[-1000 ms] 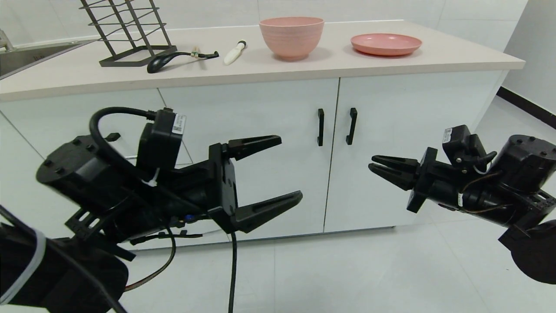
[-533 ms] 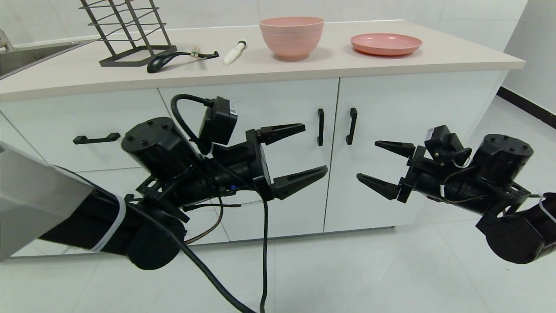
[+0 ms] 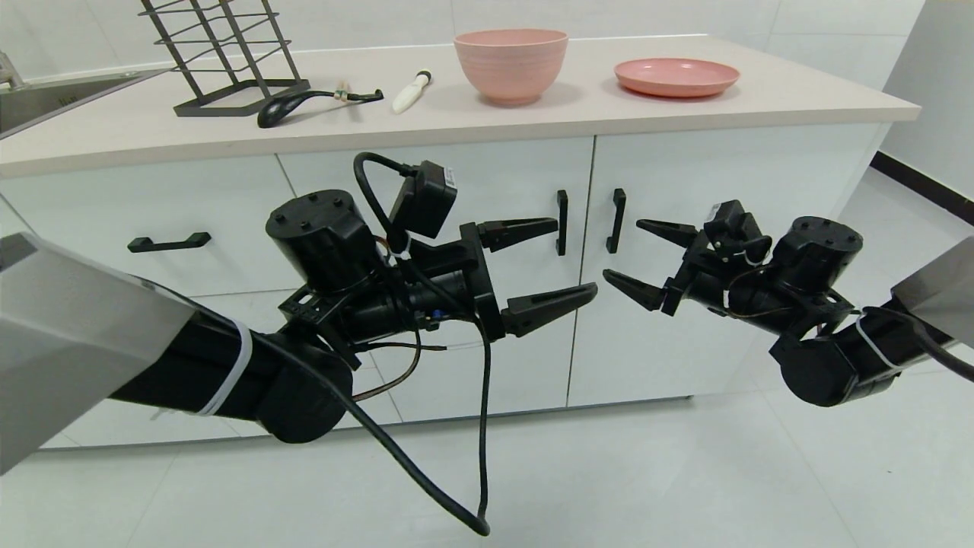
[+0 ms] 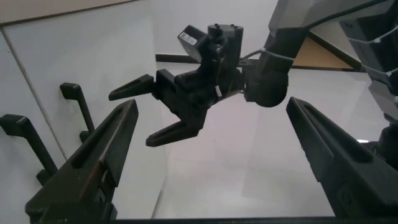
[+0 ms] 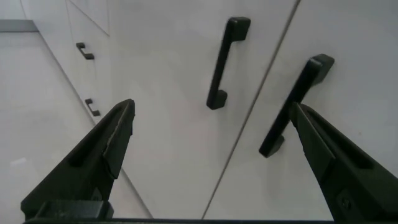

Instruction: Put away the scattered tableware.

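On the counter stand a pink bowl point(image 3: 510, 65) and a pink plate point(image 3: 676, 77) to its right. A black spoon point(image 3: 303, 102) and a white-handled utensil point(image 3: 411, 91) lie left of the bowl, beside a black wire dish rack point(image 3: 221, 57). Both grippers hang below counter height in front of the white cabinet doors. My left gripper point(image 3: 574, 257) point(image 4: 212, 104) is open and holds nothing. My right gripper point(image 3: 624, 250) point(image 5: 211, 107) faces it, open too and holding nothing, with its fingertips close to the left one's. In the left wrist view the right gripper point(image 4: 130, 118) shows just ahead.
Two black vertical door handles point(image 3: 561, 222) point(image 3: 615, 221) sit right behind the grippers, and they appear close up as handles point(image 5: 227, 62) point(image 5: 297, 106) in the right wrist view. A drawer handle point(image 3: 169, 243) is at the left. A steel sink point(image 3: 53, 95) lies at the counter's far left. White tiled floor lies below.
Both arms have stretched forward and slightly down toward the cabinet doors, bringing the grippers close together. The right gripper, nearly shut a second ago, has opened.
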You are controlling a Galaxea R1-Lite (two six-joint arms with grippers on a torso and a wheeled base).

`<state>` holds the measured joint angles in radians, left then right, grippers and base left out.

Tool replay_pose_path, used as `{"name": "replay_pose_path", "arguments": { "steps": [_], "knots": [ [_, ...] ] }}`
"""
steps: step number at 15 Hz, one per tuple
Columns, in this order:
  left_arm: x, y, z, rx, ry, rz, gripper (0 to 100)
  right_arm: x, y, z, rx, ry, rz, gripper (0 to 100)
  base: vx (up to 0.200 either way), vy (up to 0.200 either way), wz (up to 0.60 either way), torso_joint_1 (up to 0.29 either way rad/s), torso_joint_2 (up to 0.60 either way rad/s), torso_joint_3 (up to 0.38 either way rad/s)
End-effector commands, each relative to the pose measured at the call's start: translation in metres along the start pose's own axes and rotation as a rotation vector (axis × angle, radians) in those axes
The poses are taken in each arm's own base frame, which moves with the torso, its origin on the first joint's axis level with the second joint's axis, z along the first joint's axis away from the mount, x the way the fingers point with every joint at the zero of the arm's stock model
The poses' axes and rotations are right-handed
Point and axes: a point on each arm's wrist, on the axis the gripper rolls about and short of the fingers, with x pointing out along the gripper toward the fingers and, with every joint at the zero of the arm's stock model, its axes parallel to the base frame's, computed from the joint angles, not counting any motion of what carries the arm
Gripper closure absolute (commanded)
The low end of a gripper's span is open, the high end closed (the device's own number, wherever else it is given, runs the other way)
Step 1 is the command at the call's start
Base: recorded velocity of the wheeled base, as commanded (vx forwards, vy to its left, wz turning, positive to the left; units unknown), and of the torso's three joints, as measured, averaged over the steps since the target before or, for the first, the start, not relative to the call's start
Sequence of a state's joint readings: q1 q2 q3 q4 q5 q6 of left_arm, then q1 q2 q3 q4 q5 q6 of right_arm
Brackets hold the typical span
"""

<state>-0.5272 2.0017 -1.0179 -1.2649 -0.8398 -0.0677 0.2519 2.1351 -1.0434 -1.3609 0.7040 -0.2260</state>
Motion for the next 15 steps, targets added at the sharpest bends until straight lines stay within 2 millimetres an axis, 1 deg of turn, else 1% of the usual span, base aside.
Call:
{"name": "replay_pose_path", "arguments": {
  "steps": [1, 3, 6, 9, 12, 13, 15],
  "knots": [
    [0.005, 0.005, -0.004, 0.004, -0.004, -0.001, 0, 0.005, -0.009, -0.012, -0.008, -0.001, -0.013, 0, 0.000, 0.000, 0.00, 0.000, 0.00, 0.000],
    [0.008, 0.010, -0.008, 0.006, -0.005, 0.003, 0, 0.010, -0.018, -0.013, -0.031, -0.022, -0.026, 0, 0.000, 0.000, 0.00, 0.000, 0.00, 0.000],
    [0.016, 0.019, -0.008, 0.023, -0.020, 0.002, 0, 0.016, -0.027, -0.028, -0.032, -0.029, -0.038, 0, 0.000, 0.000, 0.00, 0.000, 0.00, 0.000],
    [0.020, 0.025, -0.007, 0.024, -0.021, 0.003, 0, 0.028, -0.036, -0.038, -0.044, -0.068, -0.040, 0, 0.000, 0.000, 0.00, 0.000, 0.00, 0.000],
    [0.021, 0.027, -0.004, 0.029, -0.026, 0.004, 0, 0.034, -0.037, -0.050, -0.028, -0.092, 0.061, 0, 0.000, 0.000, 0.00, 0.000, 0.00, 0.000],
    [0.021, 0.028, -0.007, 0.026, -0.022, 0.005, 0, 0.035, -0.036, -0.052, -0.026, -0.091, 0.072, 0, 0.000, 0.000, 0.00, 0.000, 0.00, 0.000],
    [0.024, 0.031, -0.008, 0.026, -0.026, 0.004, 0, 0.038, -0.037, -0.050, -0.037, -0.103, 0.074, 0, 0.000, 0.000, 0.00, 0.000, 0.00, 0.000]
  ]
}}
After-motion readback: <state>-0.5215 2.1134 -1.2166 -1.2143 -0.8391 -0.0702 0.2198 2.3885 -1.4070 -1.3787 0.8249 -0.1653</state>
